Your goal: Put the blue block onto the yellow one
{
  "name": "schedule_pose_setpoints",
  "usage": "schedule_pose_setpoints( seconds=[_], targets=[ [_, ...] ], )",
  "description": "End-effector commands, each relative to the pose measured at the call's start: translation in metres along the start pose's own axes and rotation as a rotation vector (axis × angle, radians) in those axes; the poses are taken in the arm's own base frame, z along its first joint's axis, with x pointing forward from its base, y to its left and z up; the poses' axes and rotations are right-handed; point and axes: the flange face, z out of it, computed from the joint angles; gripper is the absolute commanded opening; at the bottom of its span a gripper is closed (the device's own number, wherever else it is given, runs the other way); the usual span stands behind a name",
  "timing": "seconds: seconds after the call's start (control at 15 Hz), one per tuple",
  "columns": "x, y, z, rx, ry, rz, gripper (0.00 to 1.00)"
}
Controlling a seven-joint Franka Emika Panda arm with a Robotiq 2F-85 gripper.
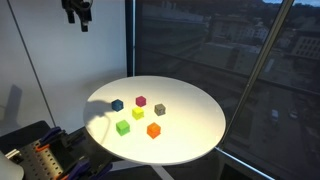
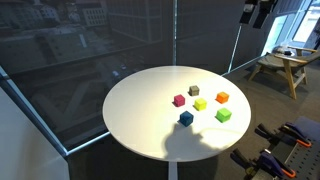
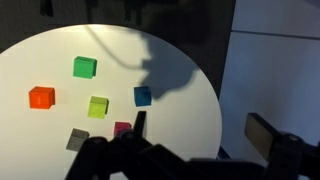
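Six cubes on the desk, gripper up high, and the reach for blue is not yet begun.
The gripper (image 1: 78, 12) hangs well above the desk (image 1: 195, 125), fingers apart and empty in the wrist view. The blue block (image 1: 117, 104) sits at the cluster's edge, apart from the yellow one (image 1: 138, 113), which has the magenta cube (image 1: 141, 101) just beside it. Best play: drop straight over blue, square to its flat faces, close low, lift above the neighbours, then centre it on yellow before letting go.
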Motion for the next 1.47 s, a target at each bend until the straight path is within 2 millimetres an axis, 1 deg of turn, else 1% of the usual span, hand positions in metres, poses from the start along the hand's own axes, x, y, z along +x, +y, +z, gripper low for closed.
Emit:
schedule_pose_setpoints(
  seconds=[0.0, 0.27, 0.47, 0.8, 1.4],
  targets=[
    [0.014, 0.01, -0.004, -0.033, 0.038, 0.045, 1.0],
    [0.029, 0.02, 0.006, -0.087, 0.093, 0.078, 1.0],
    [0.039, 0.021, 0.019, -0.119, 0.115, 0.093, 1.0],
    [0.053, 0.024, 0.055, -0.145, 0.085, 0.101, 1.0],
    [0.071, 0.04, 0.117, -0.13, -0.011, 0.092, 1.0]
  ],
)
